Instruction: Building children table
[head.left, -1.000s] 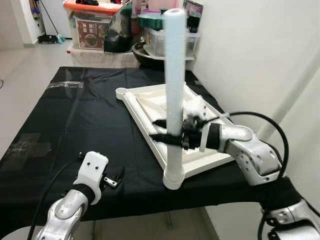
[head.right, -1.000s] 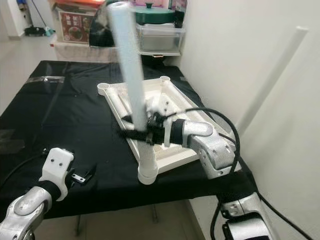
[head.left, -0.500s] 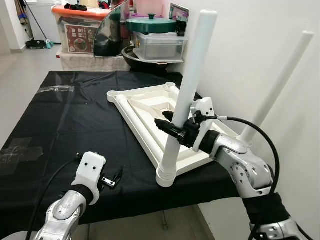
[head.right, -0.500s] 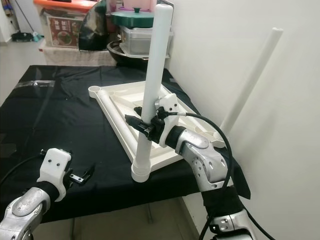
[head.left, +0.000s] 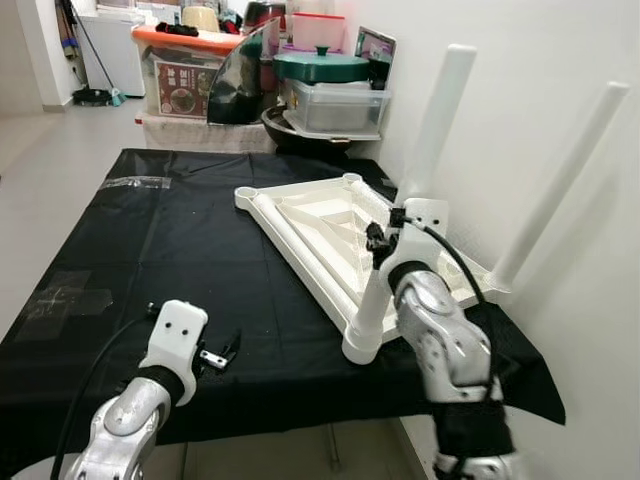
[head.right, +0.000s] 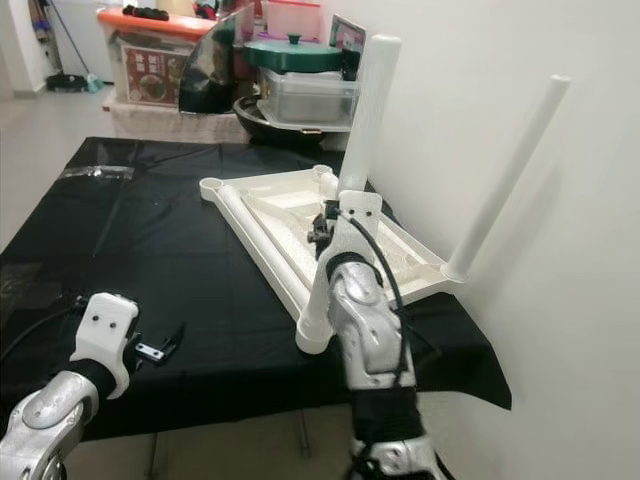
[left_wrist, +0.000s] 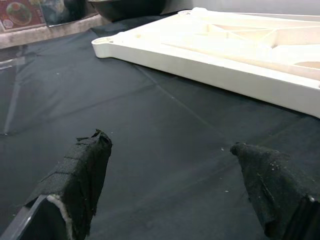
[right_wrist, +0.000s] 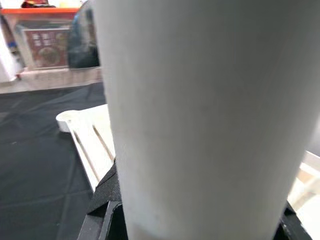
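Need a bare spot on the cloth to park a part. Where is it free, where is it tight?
Free: the black cloth left of the tabletop, from the left tool back to the bins. Tight: the right side, where the right tool grips a leg in the near corner, with another leg by the wall.

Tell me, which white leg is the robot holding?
The near-corner leg, the one leaning in the tabletop's front socket. The right gripper clamps its middle. The other leg stands untouched by the wall.
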